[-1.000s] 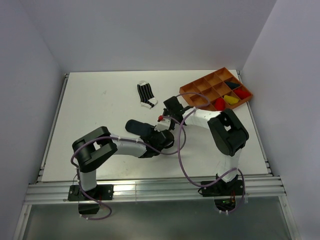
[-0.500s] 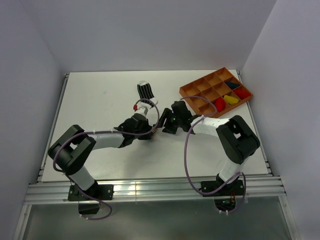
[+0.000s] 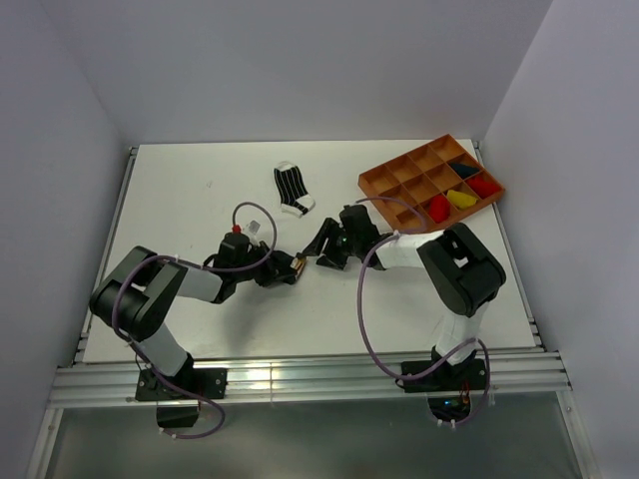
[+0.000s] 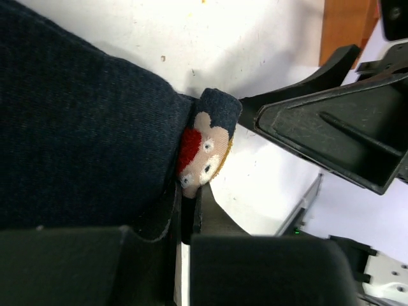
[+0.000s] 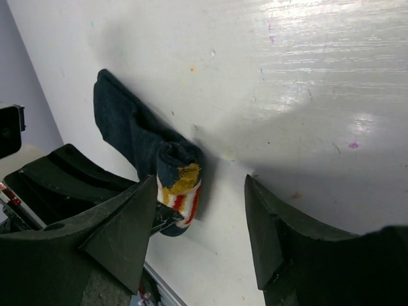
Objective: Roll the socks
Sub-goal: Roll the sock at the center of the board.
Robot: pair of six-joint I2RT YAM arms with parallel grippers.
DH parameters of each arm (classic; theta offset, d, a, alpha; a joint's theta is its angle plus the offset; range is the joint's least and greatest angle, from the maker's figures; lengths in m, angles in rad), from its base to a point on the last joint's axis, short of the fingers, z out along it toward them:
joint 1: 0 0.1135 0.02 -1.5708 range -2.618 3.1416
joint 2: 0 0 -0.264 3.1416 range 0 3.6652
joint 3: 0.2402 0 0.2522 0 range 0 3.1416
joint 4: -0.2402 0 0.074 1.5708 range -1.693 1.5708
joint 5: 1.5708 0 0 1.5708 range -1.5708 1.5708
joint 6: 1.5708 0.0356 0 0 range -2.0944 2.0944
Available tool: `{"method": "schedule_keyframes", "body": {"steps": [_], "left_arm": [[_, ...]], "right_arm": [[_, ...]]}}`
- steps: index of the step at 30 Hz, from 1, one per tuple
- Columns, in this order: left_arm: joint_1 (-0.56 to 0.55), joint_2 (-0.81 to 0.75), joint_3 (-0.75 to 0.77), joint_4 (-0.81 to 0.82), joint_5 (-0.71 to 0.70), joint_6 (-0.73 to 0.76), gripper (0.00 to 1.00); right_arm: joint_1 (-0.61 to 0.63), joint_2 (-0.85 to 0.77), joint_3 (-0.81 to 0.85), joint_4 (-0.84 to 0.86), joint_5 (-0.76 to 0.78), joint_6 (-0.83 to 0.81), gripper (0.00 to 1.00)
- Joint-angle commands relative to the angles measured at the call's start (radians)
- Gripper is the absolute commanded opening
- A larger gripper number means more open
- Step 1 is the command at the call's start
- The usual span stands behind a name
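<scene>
Our right gripper has just spread apart off the navy sock. Our left gripper alone keeps the roll clamped.

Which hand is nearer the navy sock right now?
Left. The left hand is clamped on the navy sock near its rolled end. The right hand stands open close beside that roll, not gripping it.

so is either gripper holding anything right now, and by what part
The left gripper is shut on the navy sock, pinching it at its patterned cuff end. The right gripper is open close by and holds nothing.
</scene>
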Motion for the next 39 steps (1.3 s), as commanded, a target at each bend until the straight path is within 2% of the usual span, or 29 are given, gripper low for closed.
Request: {"method": "schedule_keyframes", "body": {"steps": [1,6,14,20,22,24,25,26,29,31,37,39], "left_arm": [[0.019,0.037,-0.034,0.073,0.076,-0.079,0.0],[0.021,0.043,-0.057,0.099,0.072,-0.094,0.01],[0.021,0.051,-0.089,0.135,0.067,-0.113,0.01],[0.021,0.065,-0.09,0.145,0.067,-0.103,0.01],[0.021,0.069,-0.09,0.146,0.069,-0.099,0.01],[0.021,0.06,-0.089,0.134,0.069,-0.085,0.05],[0.021,0.051,-0.086,0.125,0.063,-0.079,0.08],[0.021,0.039,-0.084,0.111,0.056,-0.071,0.18],[0.012,-0.036,-0.066,0.002,-0.008,-0.016,0.39],[0.003,-0.107,-0.046,-0.093,-0.077,0.028,0.48],[-0.076,-0.27,0.028,-0.336,-0.282,0.15,0.59],[-0.099,-0.296,0.04,-0.374,-0.359,0.171,0.61]], "right_arm": [[0.012,0.026,0.046,0.015,-0.01,-0.002,0.64],[0.021,0.06,0.071,0.009,-0.021,-0.003,0.61],[0.047,0.123,0.151,-0.078,-0.054,-0.037,0.45],[0.057,0.158,0.185,-0.114,-0.091,-0.057,0.27],[0.057,0.16,0.191,-0.129,-0.094,-0.068,0.11],[0.057,0.155,0.197,-0.152,-0.085,-0.085,0.0],[0.057,0.149,0.2,-0.163,-0.067,-0.092,0.0],[0.057,0.146,0.209,-0.175,-0.056,-0.1,0.0],[0.057,0.123,0.223,-0.222,0.002,-0.131,0.0],[0.057,0.106,0.235,-0.267,0.05,-0.149,0.0],[0.058,0.065,0.257,-0.367,0.151,-0.194,0.0],[0.058,0.055,0.249,-0.367,0.162,-0.2,0.0]]}}
